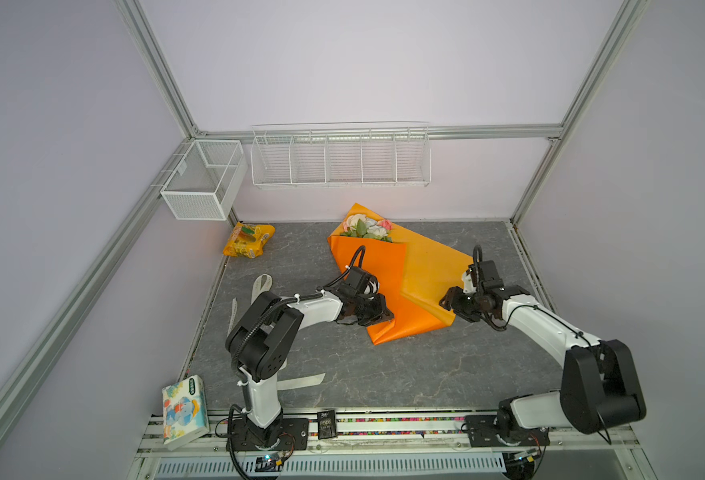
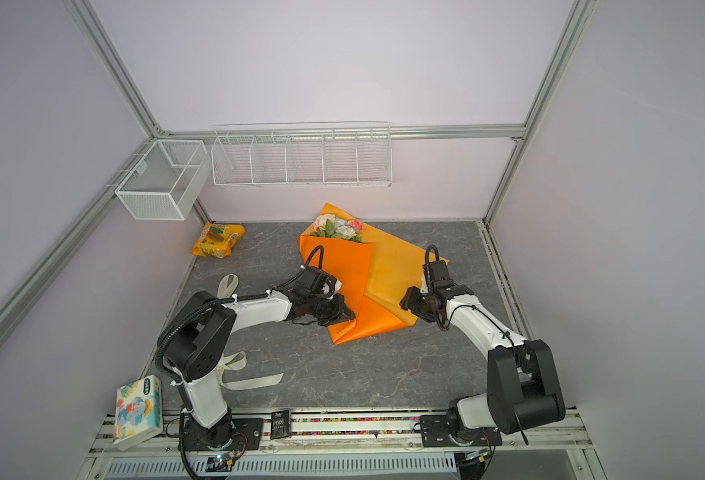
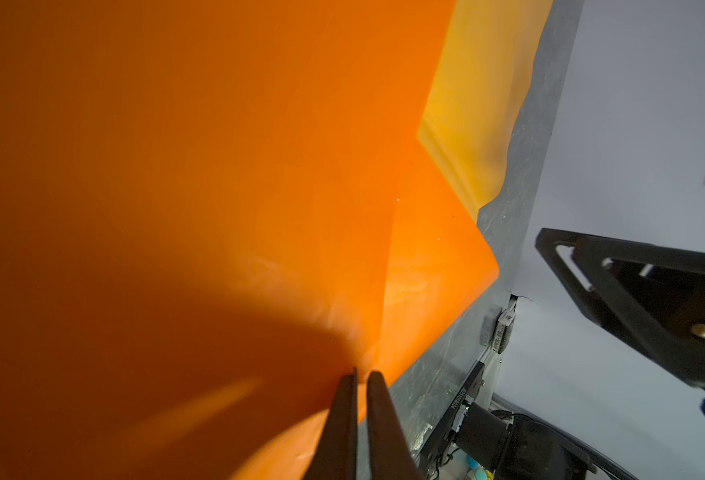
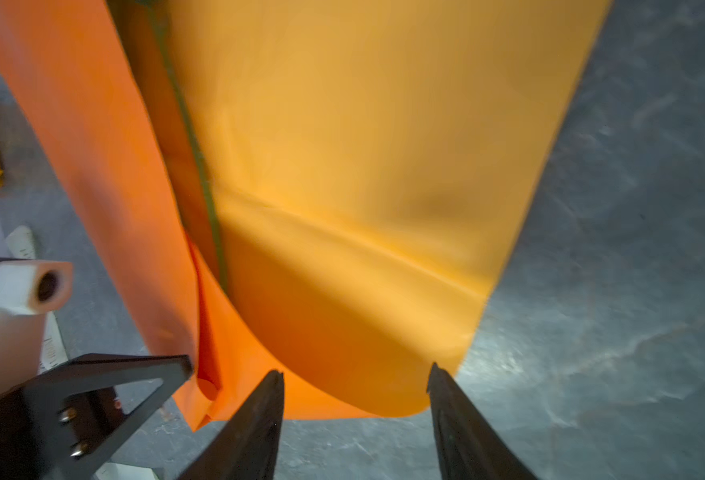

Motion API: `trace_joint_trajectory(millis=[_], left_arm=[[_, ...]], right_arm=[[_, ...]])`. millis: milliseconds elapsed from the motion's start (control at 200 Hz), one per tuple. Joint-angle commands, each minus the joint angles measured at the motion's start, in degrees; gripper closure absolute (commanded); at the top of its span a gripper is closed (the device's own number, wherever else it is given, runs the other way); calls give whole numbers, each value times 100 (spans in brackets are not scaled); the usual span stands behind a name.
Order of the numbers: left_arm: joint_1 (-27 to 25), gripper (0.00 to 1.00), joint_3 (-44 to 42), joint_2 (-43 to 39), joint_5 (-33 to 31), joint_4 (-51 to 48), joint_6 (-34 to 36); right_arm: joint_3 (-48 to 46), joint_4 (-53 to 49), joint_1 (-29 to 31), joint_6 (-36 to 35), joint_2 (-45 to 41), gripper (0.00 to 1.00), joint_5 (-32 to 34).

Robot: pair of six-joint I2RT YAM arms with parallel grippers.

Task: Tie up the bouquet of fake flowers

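The orange paper wrap [image 1: 388, 266] is half folded over the pink-and-cream fake-flower bouquet [image 1: 366, 226], and the white ribbon [image 1: 300, 381] lies unused. The left gripper [image 3: 362, 374] pinches the wrap in narrow jaws, while the right gripper [image 4: 355, 372] has its jaws wide.

Twin high views over whole table [image 1: 384, 374]; wrist views close on wrap [image 3: 176, 166]

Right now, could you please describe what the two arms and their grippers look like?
The left arm and right arm share white links, black joints and black corrugated cables. The left gripper and right gripper have slim, tapered black fingers.
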Motion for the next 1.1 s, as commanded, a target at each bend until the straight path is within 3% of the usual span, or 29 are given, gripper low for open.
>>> trace_joint_trajectory(millis=[0,90,280,630,1095], left_arm=[[-169,90,70,84,100,515,-195],[-304,90,222,397,206,491,-256],[-416,90,392,735,157,433,-276],[-416,91,259,977,194,621,-345],[-416,95,408,1051,135,144,-76]], right_arm=[[-326,-39,-523,-169,-81,40,-404],[-436,162,-874,-240,49,39,-798],[-337,337,-1144,-349,403,38,-936],[-85,713,-1168,-388,1050,35,-1284],[10,2440,-1193,71,2123,39,-1740]])
